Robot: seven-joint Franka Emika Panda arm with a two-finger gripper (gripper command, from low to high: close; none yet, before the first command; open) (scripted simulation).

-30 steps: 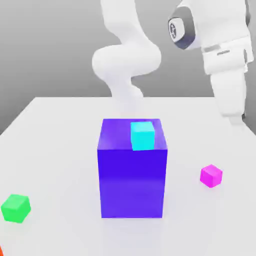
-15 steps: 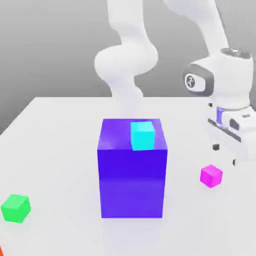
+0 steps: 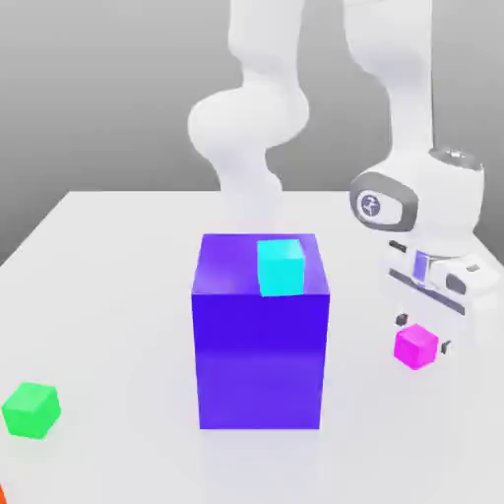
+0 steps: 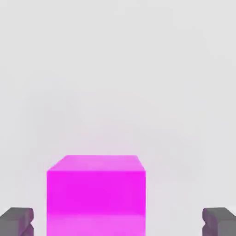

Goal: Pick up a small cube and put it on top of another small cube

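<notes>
Fingers (image 3: 424, 334) stand wide open and hold nothing, probably to give the pink cube (image 3: 415, 346) room between them. It sits on the surface (image 3: 128, 305) just below them, nearer one finger, so centring may help before they close.
</notes>
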